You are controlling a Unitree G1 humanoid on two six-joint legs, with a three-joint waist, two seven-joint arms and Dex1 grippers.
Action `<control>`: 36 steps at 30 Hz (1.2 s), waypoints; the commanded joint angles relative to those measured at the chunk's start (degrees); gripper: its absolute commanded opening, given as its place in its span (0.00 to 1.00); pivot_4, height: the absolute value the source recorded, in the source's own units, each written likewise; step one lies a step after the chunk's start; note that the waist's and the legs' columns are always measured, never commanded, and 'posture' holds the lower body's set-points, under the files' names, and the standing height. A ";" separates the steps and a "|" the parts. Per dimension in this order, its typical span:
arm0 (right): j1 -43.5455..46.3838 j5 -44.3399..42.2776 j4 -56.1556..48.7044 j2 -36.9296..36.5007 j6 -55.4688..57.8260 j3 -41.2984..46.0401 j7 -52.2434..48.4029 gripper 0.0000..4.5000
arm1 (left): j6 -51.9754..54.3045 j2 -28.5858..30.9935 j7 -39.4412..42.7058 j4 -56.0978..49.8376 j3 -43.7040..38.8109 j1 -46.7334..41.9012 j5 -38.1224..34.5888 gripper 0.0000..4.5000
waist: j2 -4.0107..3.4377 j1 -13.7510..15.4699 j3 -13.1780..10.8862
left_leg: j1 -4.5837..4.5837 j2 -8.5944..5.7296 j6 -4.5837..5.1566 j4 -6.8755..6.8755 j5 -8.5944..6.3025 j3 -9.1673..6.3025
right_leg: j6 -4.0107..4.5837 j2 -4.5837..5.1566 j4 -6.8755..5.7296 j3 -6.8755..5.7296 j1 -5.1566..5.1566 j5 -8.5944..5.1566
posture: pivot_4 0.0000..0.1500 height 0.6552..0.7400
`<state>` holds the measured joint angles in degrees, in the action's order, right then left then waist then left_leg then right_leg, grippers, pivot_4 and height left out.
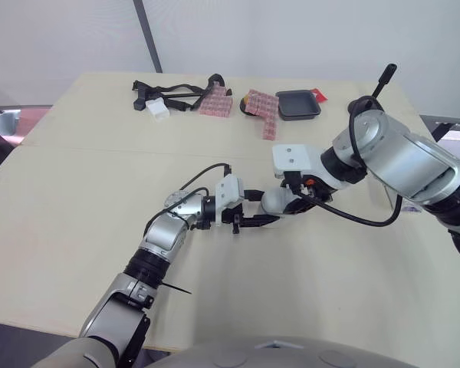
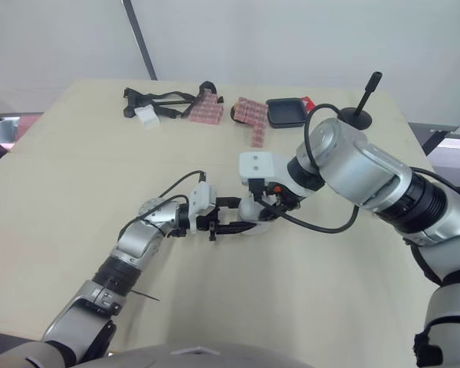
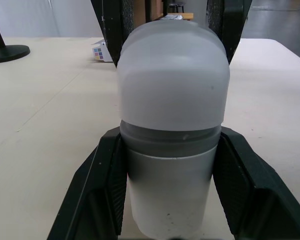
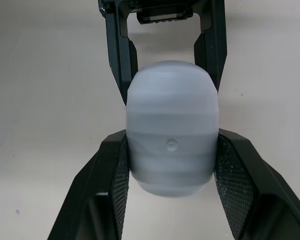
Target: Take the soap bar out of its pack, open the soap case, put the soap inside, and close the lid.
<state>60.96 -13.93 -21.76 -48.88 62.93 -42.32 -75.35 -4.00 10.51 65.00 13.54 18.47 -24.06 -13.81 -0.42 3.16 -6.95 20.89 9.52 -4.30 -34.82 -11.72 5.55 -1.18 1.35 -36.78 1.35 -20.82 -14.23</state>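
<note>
Over the middle of the pale table (image 1: 77, 215), my left gripper (image 3: 170, 140) clamps the white lower half of the soap case (image 1: 274, 201), fingers (image 3: 107, 175) pressed to both its sides. My right gripper (image 4: 172, 145) meets it from the opposite end, closed on the frosted lid, which sits on the case. Far across the table lie black straps (image 1: 172, 93), a small white box (image 1: 157, 109), pink packs (image 1: 215, 102), a black tray (image 1: 297, 104) and a black stand (image 1: 372, 96).

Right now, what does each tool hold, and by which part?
Both hold the soap case: left tool its white base, right tool its frosted lid.
</note>
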 commanded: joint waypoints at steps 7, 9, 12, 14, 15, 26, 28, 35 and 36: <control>-0.98 3.37 1.53 0.70 2.13 -4.58 2.03 0.43 | -1.42 -0.51 0.45 -2.64 -0.11 -0.84 -0.85 0.42 | 0.00 -0.10 0.00 | -0.10 0.00 0.00 0.02 0.00 0.00 | 0.00 0.00 0.02 0.00 0.09 0.00 | 1.00 1.00; -1.03 3.23 1.21 0.90 2.67 -4.50 2.06 0.43 | -1.42 -0.47 0.46 -2.68 -0.09 -0.79 -0.83 0.42 | 0.00 -0.12 0.00 | -0.18 0.00 0.00 0.07 0.00 0.00 | 0.01 0.01 0.07 0.00 0.18 0.00 | 1.00 1.00; -1.42 3.61 1.14 1.08 3.00 -4.61 2.58 0.43 | -1.38 -0.44 0.46 -2.92 0.01 -0.63 -0.84 0.42 | 0.00 -0.13 0.00 | -0.25 0.00 0.00 0.12 0.00 0.01 | 0.01 0.01 0.12 0.00 0.24 -0.01 | 1.00 1.00; -1.69 3.78 1.20 1.00 3.10 -4.71 2.67 0.43 | -1.38 -0.49 0.45 -2.87 0.02 -0.68 -0.83 0.42 | 0.00 -0.13 0.00 | -0.26 0.00 0.00 0.13 0.00 0.01 | 0.01 0.01 0.13 0.00 0.26 -0.01 | 1.00 1.00; -1.76 3.79 1.21 0.98 3.16 -4.71 2.67 0.43 | -1.38 -0.50 0.45 -2.84 0.01 -0.70 -0.84 0.42 | 0.00 -0.14 0.00 | -0.27 0.00 0.00 0.13 0.00 0.01 | 0.01 0.01 0.13 0.00 0.26 -0.01 | 1.00 1.00; -2.43 4.75 2.01 0.51 0.61 -3.60 3.57 0.99 | -1.12 -0.33 0.63 -3.23 0.14 -0.27 -0.77 0.42 | -0.17 0.62 -0.19 | 0.65 0.01 0.02 0.09 0.01 0.04 | -0.01 -0.10 -0.10 0.02 -0.64 0.02 | 1.00 1.00; -2.76 4.61 1.71 -0.05 0.47 -3.26 3.49 0.99 | -1.00 -0.30 0.61 -3.37 0.12 -0.17 -0.78 0.42 | -0.16 0.94 -0.19 | 0.65 0.03 0.00 0.09 0.00 0.03 | -0.01 -0.12 -0.07 0.00 -0.74 0.02 | 1.00 1.00; -7.06 1.40 -2.21 -3.52 1.61 2.13 3.61 0.99 | -1.39 0.48 0.83 -2.85 -0.21 0.26 -0.66 0.42 | -0.16 1.47 -0.20 | 0.61 0.03 0.00 0.03 0.00 0.03 | -0.01 -0.08 -0.08 0.00 -0.84 0.02 | 1.00 1.00; -8.24 0.61 -3.08 -4.18 1.74 3.57 3.63 0.99 | -1.47 0.69 0.91 -2.73 -0.28 0.36 -0.65 0.42 | -0.16 1.49 -0.20 | 0.61 0.03 0.00 0.04 0.00 0.03 | -0.01 -0.08 -0.08 -0.01 -0.84 0.02 | 1.00 1.00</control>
<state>53.29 -11.78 -22.66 -51.66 64.32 -42.36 -71.63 -4.54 10.41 65.58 12.15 19.08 -23.94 -13.94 -0.58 4.65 -7.15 21.51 9.55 -4.30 -34.79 -11.72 5.57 -1.19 1.27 -36.86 1.34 -21.65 -14.21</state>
